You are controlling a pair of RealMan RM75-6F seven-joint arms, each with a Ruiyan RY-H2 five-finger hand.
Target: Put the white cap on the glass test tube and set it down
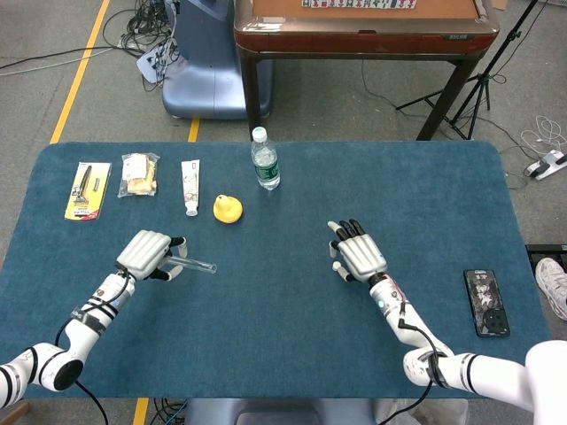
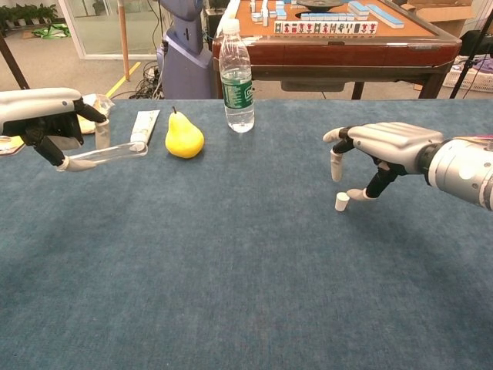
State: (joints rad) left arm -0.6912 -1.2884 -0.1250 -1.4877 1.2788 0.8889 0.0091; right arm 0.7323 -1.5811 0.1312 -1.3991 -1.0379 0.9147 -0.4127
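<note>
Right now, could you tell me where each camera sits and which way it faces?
Head view: high above, looking down on the blue table; both forearms show, the left robot hand holding the glass test tube.
Chest view: low at the near edge, looking across the table toward the room; right robot hand beside the white cap.
Shared: both hands, tube, water bottle.

Silver-backed left hand (image 1: 144,253) and right hand (image 1: 356,255), white arms, black cables

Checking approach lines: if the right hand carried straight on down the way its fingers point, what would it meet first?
Most likely the small white cap standing on the blue table; the right hand hovers right beside it, open, though depth is uncertain.
</note>
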